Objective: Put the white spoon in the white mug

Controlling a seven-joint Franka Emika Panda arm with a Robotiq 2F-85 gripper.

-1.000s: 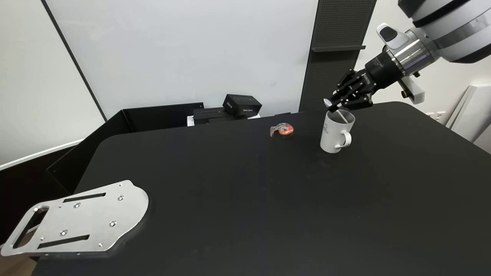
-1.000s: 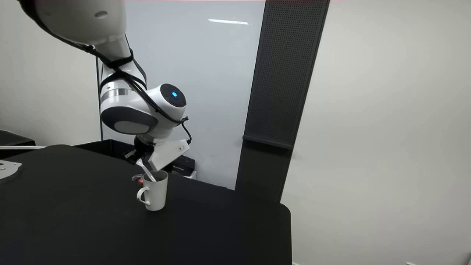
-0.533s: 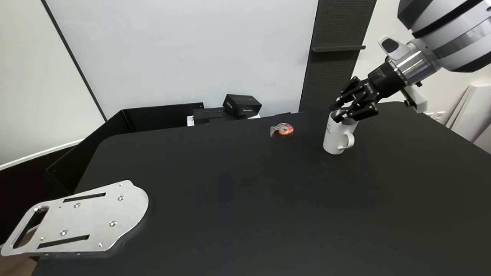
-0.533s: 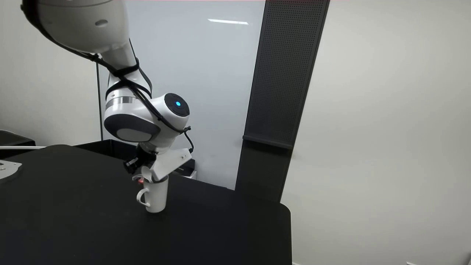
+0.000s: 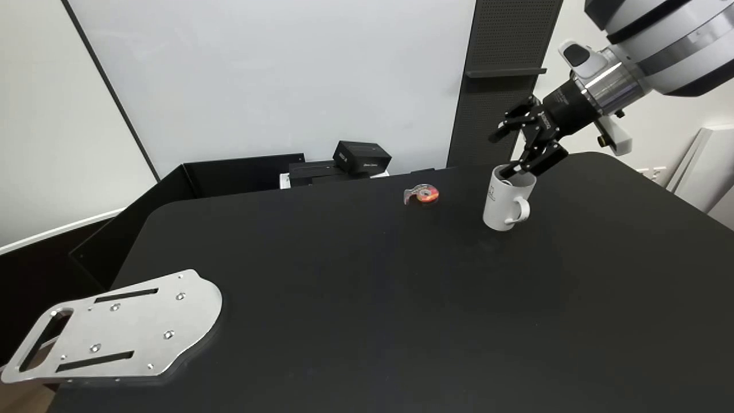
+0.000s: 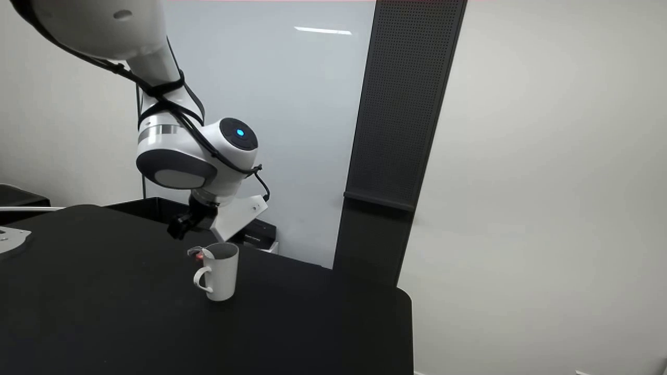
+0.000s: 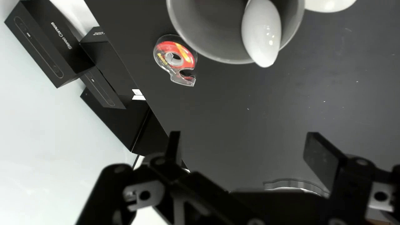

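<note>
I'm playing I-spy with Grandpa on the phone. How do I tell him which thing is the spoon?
Find the big black table, then the white mug standing on it. The spoon is in that mug, its shiny oval end poking out past the rim. Unlike the red tape nearby, it's white, and unlike the mug, what shows is a smooth oval.

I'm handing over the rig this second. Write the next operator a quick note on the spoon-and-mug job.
Pincer: open, nothing between its fingers, raised above the black table.
White mug: upright on the table.
White spoon: in the mug, bowl end up and overlapping the rim; how deep the handle sits is hidden.
Done: spoon in the mug, free of the pincer.
Left: probably only backing away, taking care not to knock the spoon or mug.
</note>
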